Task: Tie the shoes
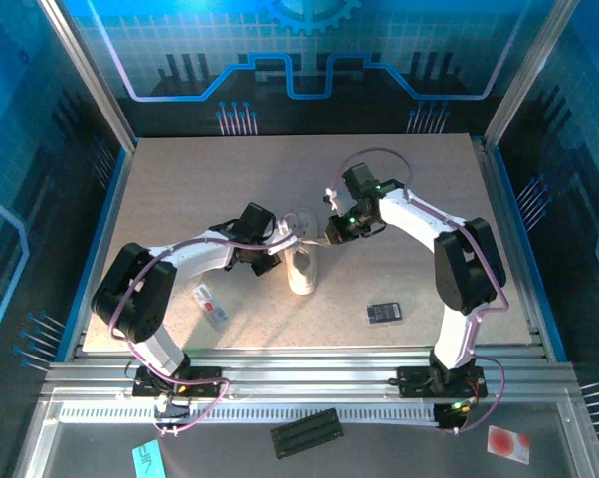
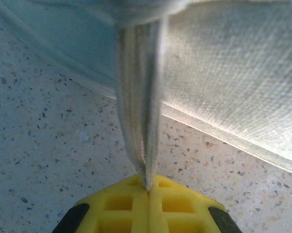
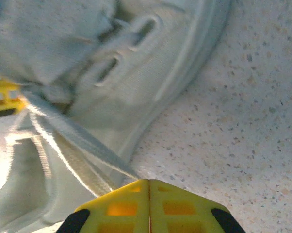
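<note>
Sneaker [image 1: 302, 271] between left hand [image 2: 148, 188], right hand [image 3: 149, 182]

We log both arms bent at the elbow, reaching inward toward each other. Left gripper [image 2: 148, 190] — yellow fingertips pressed together on a lace [image 2: 138, 97]. Right gripper [image 3: 149, 182] likewise closed — lace pinched at its tips.
</note>
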